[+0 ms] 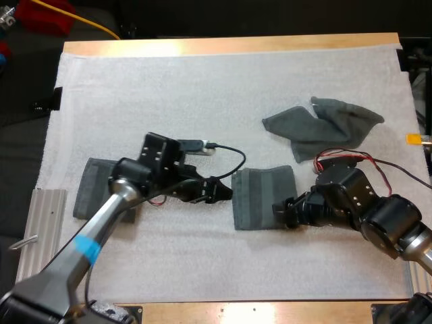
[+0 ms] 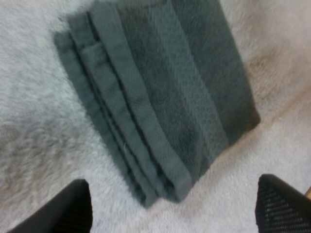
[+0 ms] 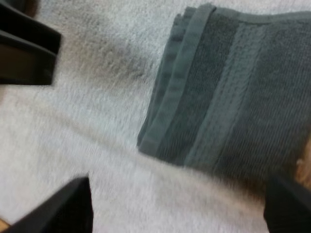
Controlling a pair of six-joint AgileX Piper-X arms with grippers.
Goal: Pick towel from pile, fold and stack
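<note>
A folded dark grey-green towel lies flat on the mat's middle. My left gripper hovers just off its left edge, and in the left wrist view the gripper stands open, its fingers apart just short of the layered corner of the folded towel. My right gripper is at the towel's lower right corner, also open, with the folded towel ahead of its fingers. A crumpled towel lies at the back right. A second folded towel rests at the left, partly under my left arm.
White mat covers the wooden table. A ribbed metal plate sits at the mat's left edge. My left gripper shows dark beyond the towel's corner in the right wrist view.
</note>
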